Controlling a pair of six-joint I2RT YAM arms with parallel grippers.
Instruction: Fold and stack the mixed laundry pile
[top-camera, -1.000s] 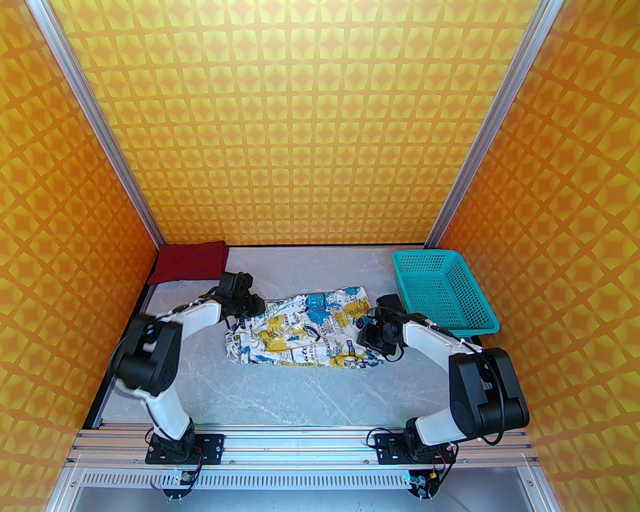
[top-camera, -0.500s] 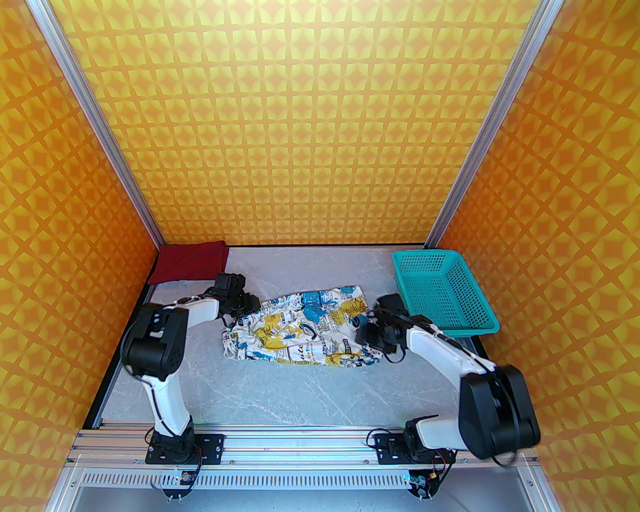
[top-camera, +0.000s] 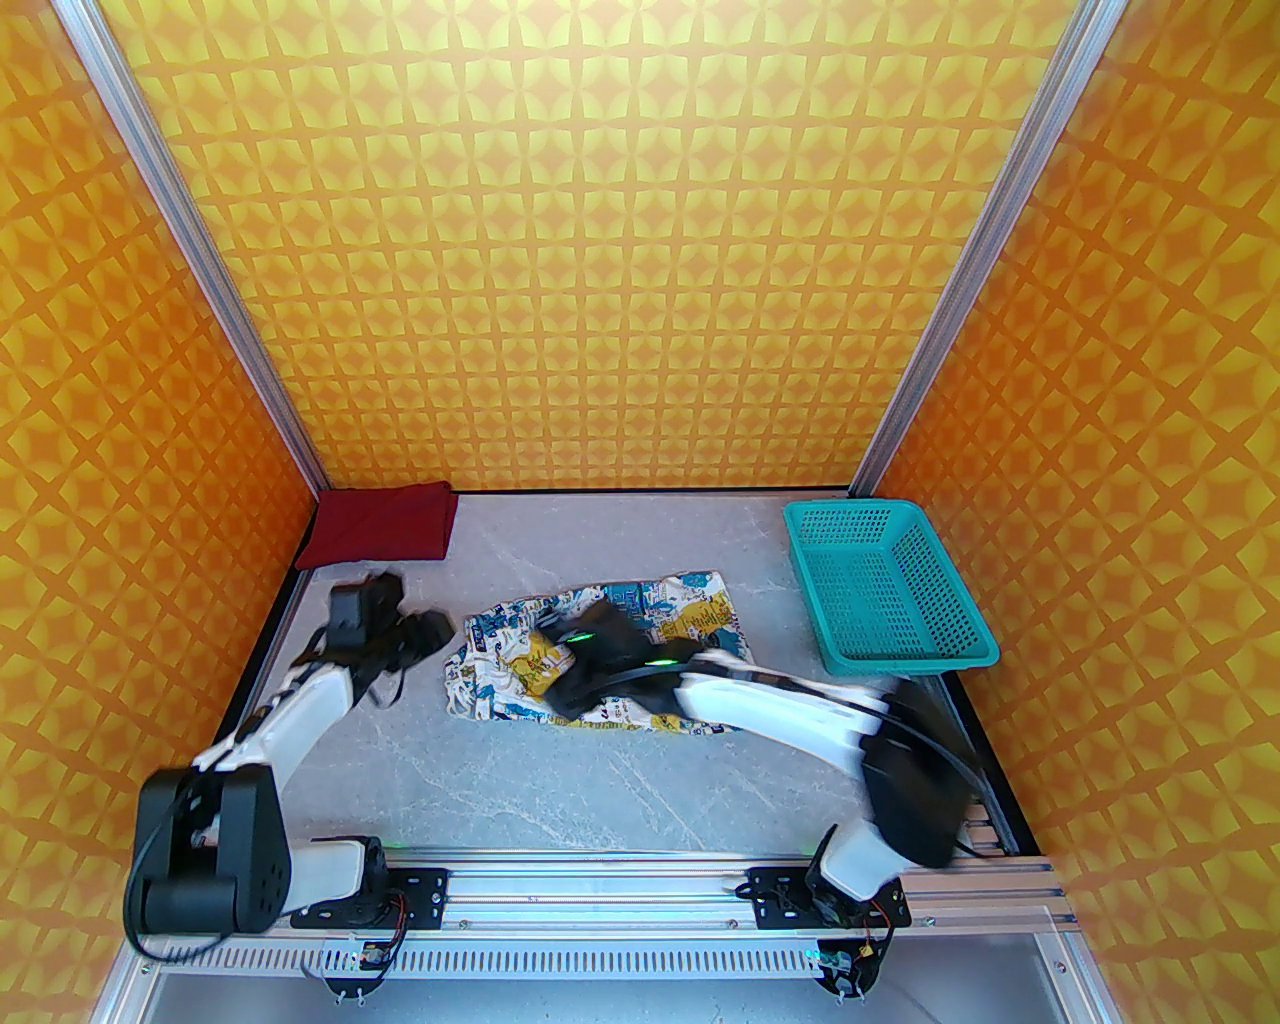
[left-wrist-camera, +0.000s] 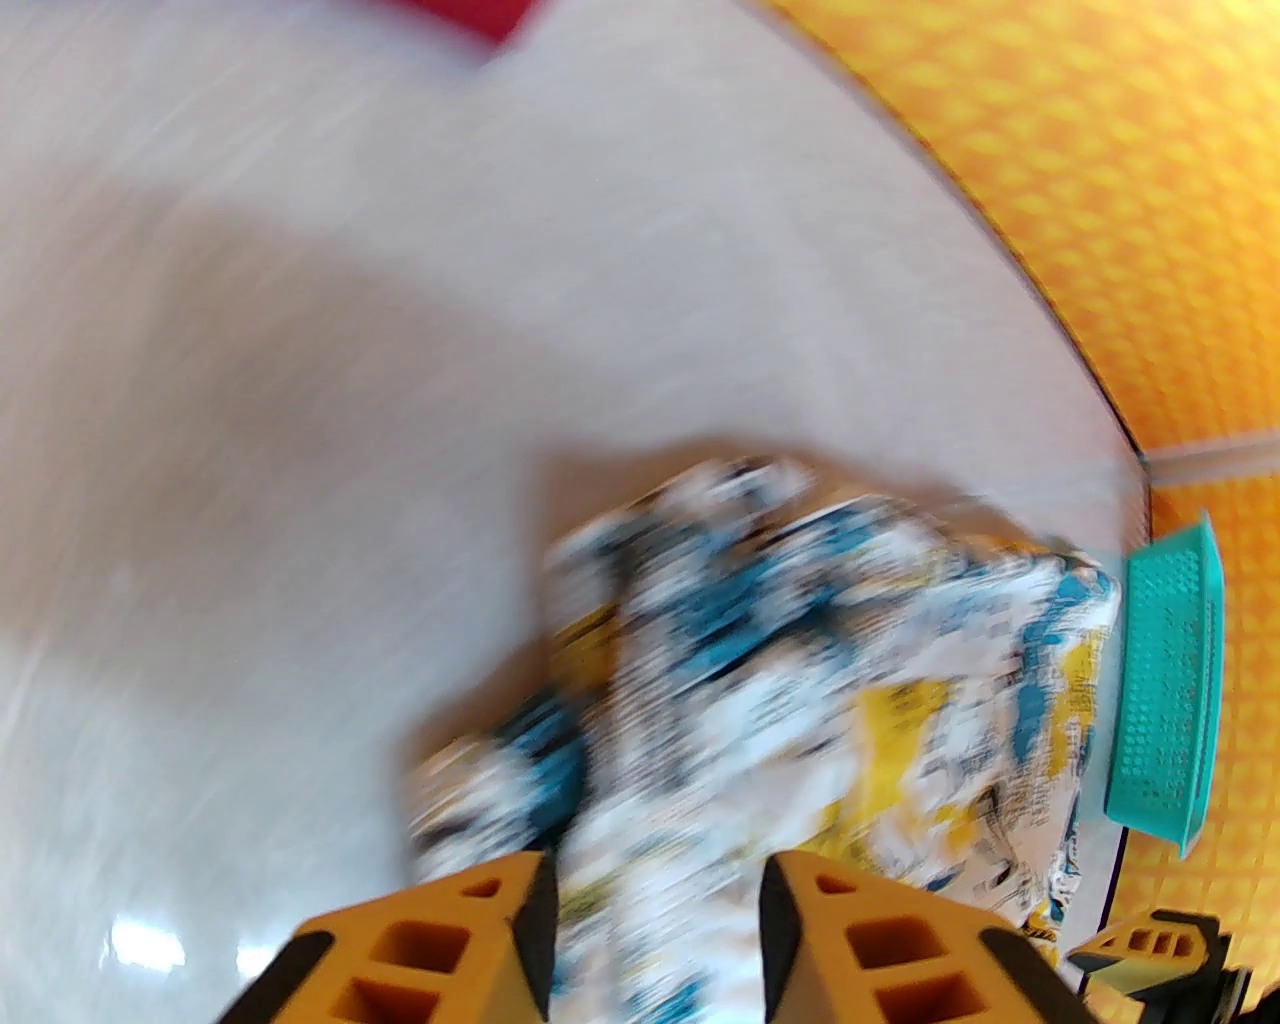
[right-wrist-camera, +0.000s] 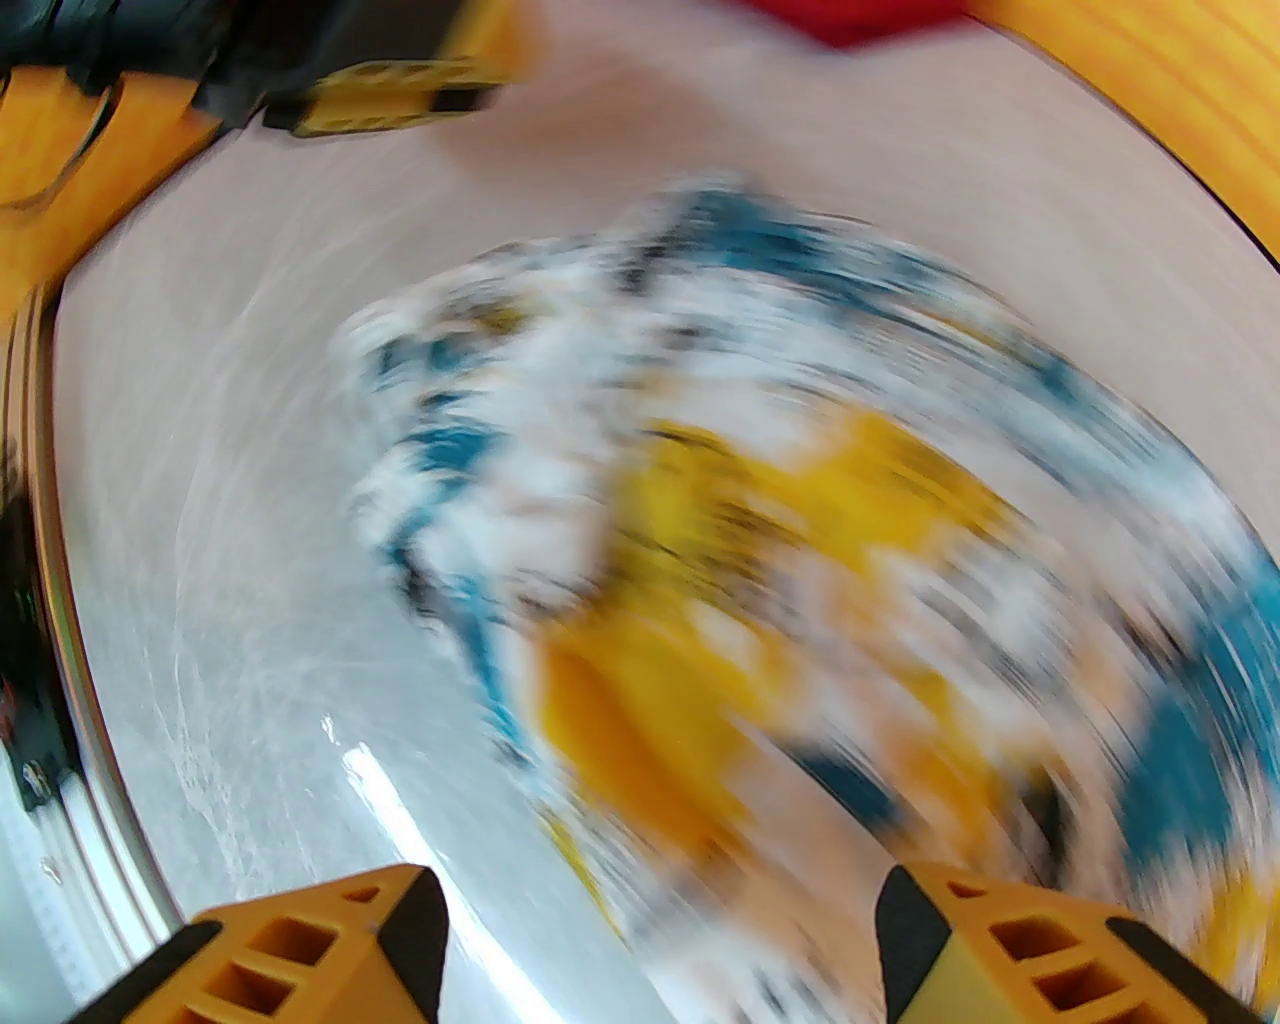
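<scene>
Can't resolve white printed garment (left-wrist-camera: 800, 680) in wrist views: motion blur. Overhead, middle covered by smeared right arm (top-camera: 770, 705). Beyond it, cropped red T-shirt (right-wrist-camera: 850, 15) sliver.

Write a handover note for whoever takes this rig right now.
Left gripper: open, holding nothing, just left of the printed white garment.
Right gripper: open above that garment, holding nothing; view blurred.
Dark red T-shirt: far-left corner of the table.
Done: T-shirt folded; printed garment partly folded, rumpled, mid-table.
Left: finish its fold, stack it on the T-shirt.
</scene>
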